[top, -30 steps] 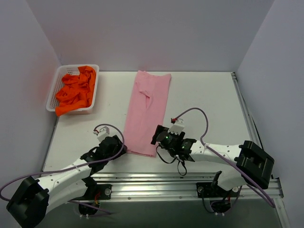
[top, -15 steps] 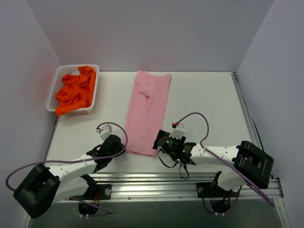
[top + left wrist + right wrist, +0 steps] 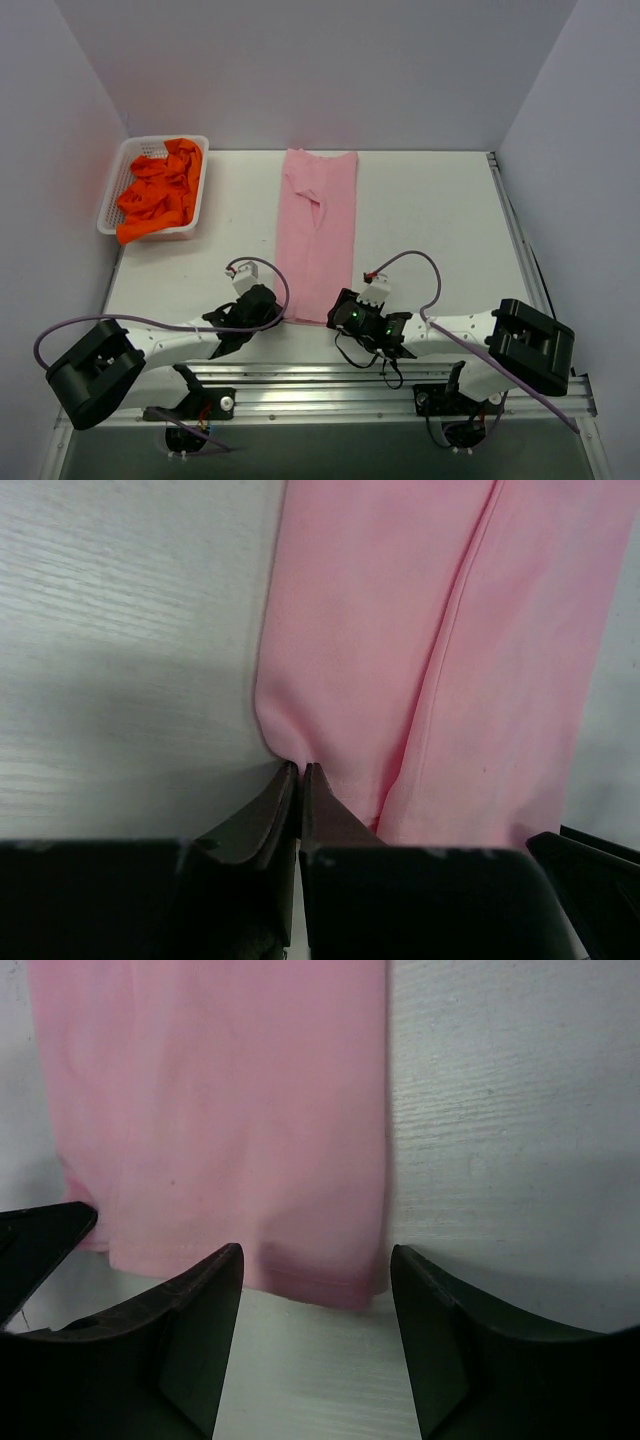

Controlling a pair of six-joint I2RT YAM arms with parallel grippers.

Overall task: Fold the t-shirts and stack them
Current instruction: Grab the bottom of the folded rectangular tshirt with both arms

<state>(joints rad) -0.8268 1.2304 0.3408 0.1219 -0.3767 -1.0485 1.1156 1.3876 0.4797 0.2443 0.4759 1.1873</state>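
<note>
**foldnoob:** Wondering how the pink t-shirt (image 3: 316,235) is expected to handle, and where it should be gripped. It's laid flat mid-tabletop (image 3: 430,220), well apart from the orange t-shirts (image 3: 160,190) heaped in the basket (image 3: 113,205) at the far left.

**clothwrangler:** It's light, limp cloth, so it can be expected to sag and drape from wherever it's pinched. No stiffness can be relied on. Nothing fragile is involved, but a thin edge could probably be pulled out of a shallow pinch. It's best taken at both near hem corners together, so the edge is kept straight when it's lifted.

**foldnoob:** Is that what's being set up?

**clothwrangler:** Half of it. On the left gripper (image 3: 299,780) the jaws are clenched on the near left corner, with the cloth puckered at the tips. On the right gripper (image 3: 315,1280) the jaws are spread either side of the near right corner. The hem is framed between them and nothing is clamped yet.

**foldnoob:** And which way is it pointed?

**clothwrangler:** It's folded into a long narrow strip, with a lengthwise crease seen down it. The long axis is run near-to-far, pretty much straight away from the arms. The stitched hem is pointed at the arm bases. The other end is close to the tabletop's back edge, likely the neck end, though that can't be told for sure.
</note>
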